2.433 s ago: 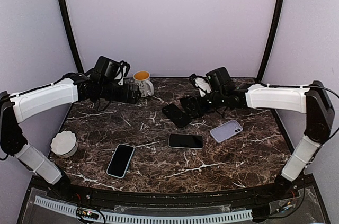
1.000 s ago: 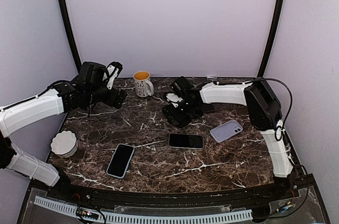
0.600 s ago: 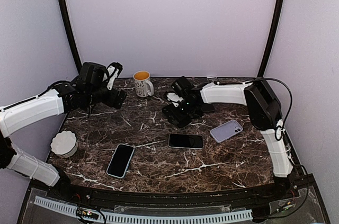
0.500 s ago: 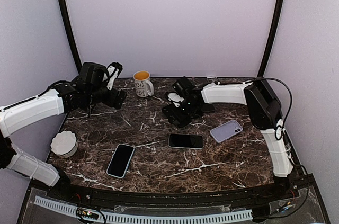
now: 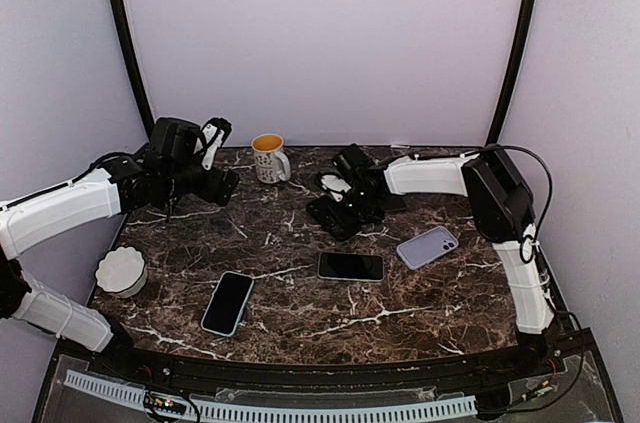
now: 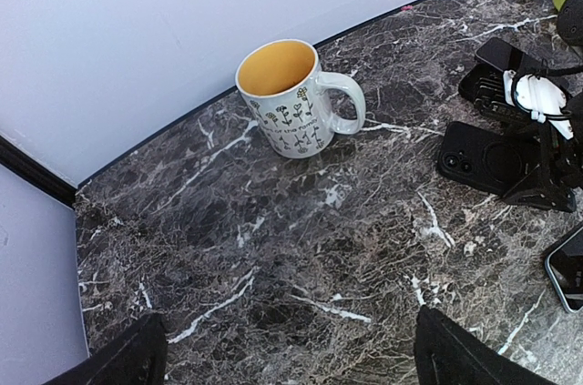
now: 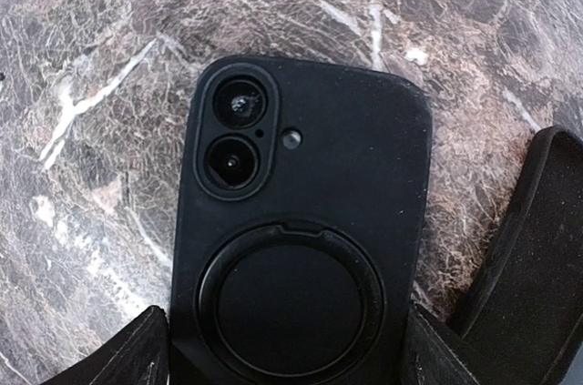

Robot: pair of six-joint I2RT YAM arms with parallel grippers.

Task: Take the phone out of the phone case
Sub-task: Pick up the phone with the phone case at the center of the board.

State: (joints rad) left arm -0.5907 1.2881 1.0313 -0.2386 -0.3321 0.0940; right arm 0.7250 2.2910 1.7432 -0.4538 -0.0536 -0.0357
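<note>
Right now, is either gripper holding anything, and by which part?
Left gripper: nothing. Right gripper straddles the black phone case at its ring end, jaws beside both long edges; actual clamping cannot be told.

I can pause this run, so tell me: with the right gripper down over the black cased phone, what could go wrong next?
The right gripper straddles the black cased phone with jaws open; closing across its sides may clamp case and phone together rather than part them.
The left gripper hovers open near the mug, so nothing braces the case and it may slide on the marble table.
A second black item lies close alongside and could be knocked.
</note>
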